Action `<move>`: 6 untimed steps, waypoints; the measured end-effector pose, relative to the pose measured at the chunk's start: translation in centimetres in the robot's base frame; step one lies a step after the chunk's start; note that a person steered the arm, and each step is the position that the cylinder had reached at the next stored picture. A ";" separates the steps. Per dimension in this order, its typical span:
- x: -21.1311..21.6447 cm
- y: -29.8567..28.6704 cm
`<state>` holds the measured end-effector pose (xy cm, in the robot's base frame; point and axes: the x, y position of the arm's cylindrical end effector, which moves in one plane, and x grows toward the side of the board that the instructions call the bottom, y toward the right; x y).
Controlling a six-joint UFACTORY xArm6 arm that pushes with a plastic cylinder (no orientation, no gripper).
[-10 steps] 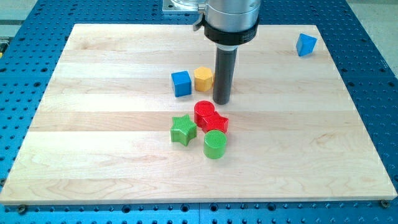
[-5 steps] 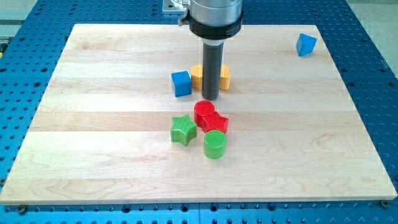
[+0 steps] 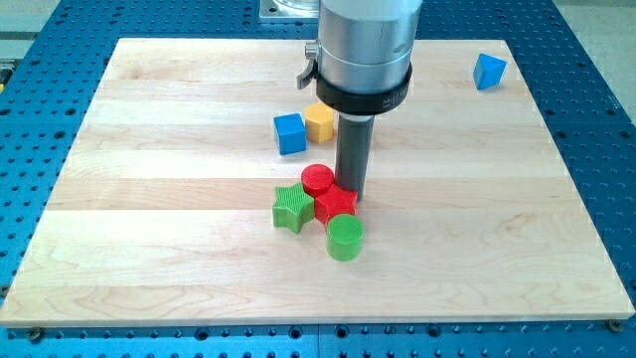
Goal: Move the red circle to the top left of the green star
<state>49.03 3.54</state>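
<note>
- Green cylinder (image 3: 345,239) sits nearest, crowding the red block (image 3: 336,205).
- Red circle (image 3: 318,181) touches the green star (image 3: 292,207) at its upper right — light, rigid, slides easily on the desk (image 3: 149,249).
- My tip (image 3: 353,191) — no fingers here — stands just right of it; push low on its right side.

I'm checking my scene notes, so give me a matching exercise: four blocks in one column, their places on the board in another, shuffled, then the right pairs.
Blocks:
1. red circle
2. green cylinder
3. yellow block
4. blue cube

Places:
A. lowest of the middle cluster
B. just left of the yellow block
C. partly behind the rod, above the cluster
D. at the green star's upper right, left of my tip

Pairs: 1-D, 2-A, 3-C, 4-B
</note>
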 end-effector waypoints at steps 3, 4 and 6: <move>-2.0 -3.6; -2.3 -5.4; -2.1 -5.3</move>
<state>46.96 -1.73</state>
